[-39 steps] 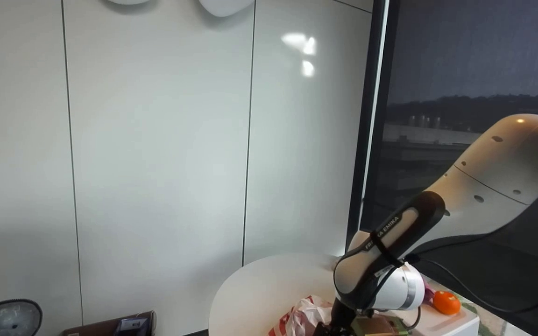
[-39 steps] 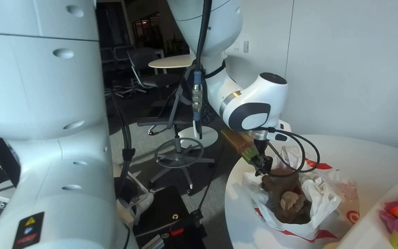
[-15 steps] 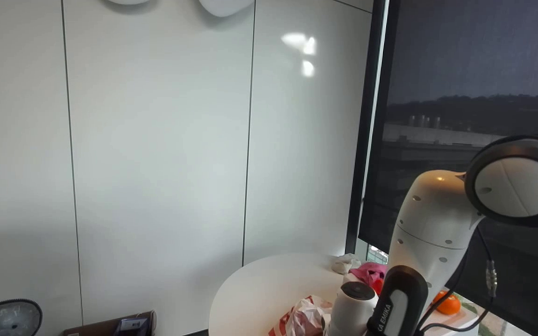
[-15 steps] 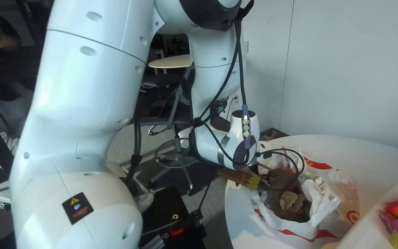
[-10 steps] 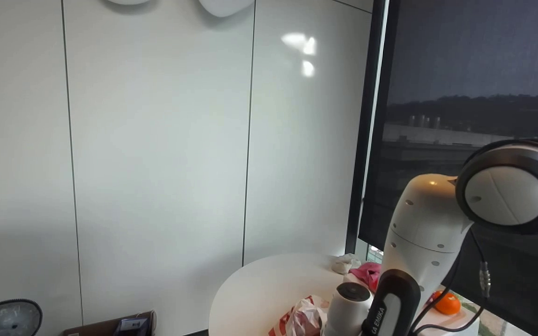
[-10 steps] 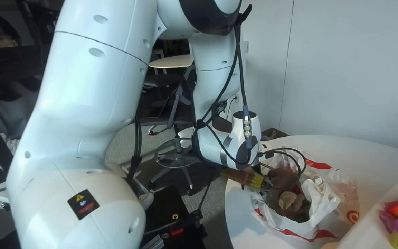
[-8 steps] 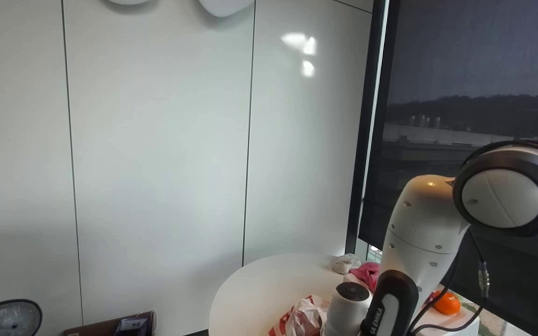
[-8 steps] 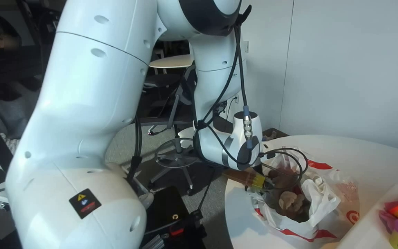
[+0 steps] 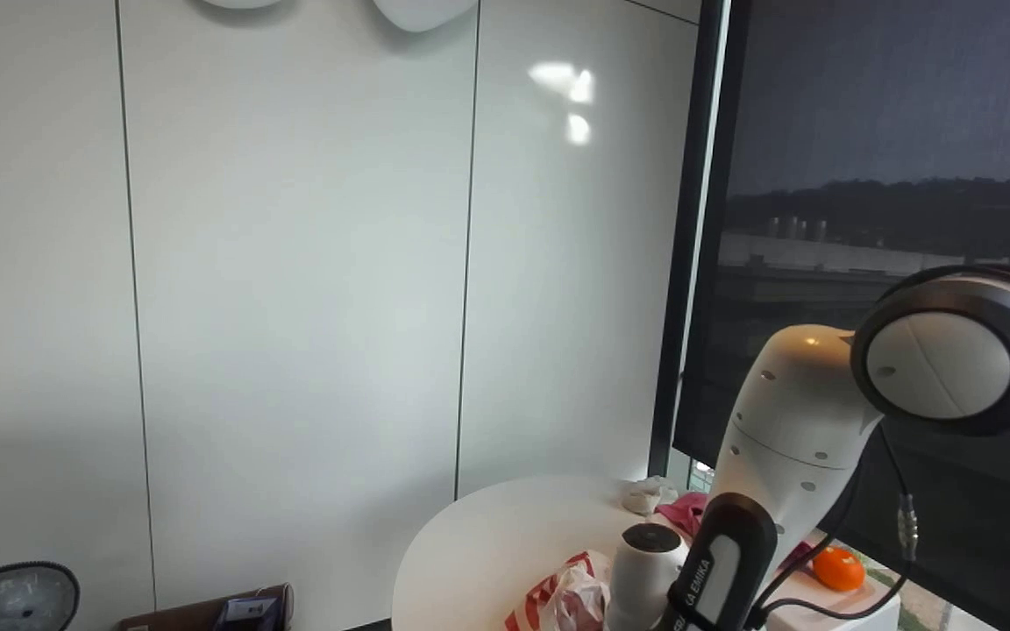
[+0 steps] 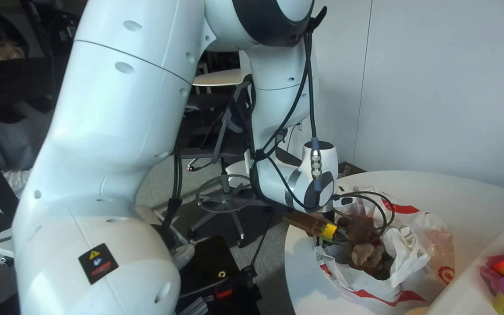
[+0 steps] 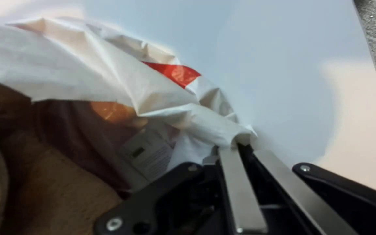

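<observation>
In the wrist view the gripper [image 11: 245, 147] pinches the white bag [image 11: 135, 81] by its creased rim. In an exterior view it gapes on the bench [image 10: 453, 188] around brown contents [image 10: 368, 253]. In an exterior view red stripes [image 9: 542, 603] cross its side.

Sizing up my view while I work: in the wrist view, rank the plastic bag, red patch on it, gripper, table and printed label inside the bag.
1. Table
2. Plastic bag and gripper: look about alike; the gripper is nearer the camera, so unranked
3. Printed label
4. Red patch
</observation>
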Controlling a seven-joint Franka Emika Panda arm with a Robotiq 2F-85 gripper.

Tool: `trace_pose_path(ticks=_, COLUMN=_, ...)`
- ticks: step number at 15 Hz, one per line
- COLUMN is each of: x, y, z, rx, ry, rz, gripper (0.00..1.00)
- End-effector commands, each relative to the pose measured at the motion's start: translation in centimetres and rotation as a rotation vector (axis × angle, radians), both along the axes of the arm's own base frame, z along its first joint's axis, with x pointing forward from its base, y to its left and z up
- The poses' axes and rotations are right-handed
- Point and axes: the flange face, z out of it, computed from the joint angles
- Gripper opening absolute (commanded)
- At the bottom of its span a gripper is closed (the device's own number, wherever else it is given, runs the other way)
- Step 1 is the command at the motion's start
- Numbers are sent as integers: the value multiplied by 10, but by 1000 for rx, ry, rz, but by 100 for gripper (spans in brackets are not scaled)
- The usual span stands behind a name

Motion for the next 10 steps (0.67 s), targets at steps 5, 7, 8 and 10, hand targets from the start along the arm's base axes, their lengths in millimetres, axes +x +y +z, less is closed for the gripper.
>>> trace_pose_path(ticks=5, x=48, y=-28, z=62, rx=178, ry=258, rz=-304, gripper=10)
trace_pose_path(ticks=7, x=67, y=-42, z=93, rx=264, ry=247, rz=-397, gripper=8)
trace_pose_path(ticks=8, x=75, y=-47, z=109, rx=305, ry=240, rz=-434, gripper=8)
trace_pose_path(ticks=10, x=88, y=-58, z=145, rx=366, ry=193, rz=-495, gripper=9)
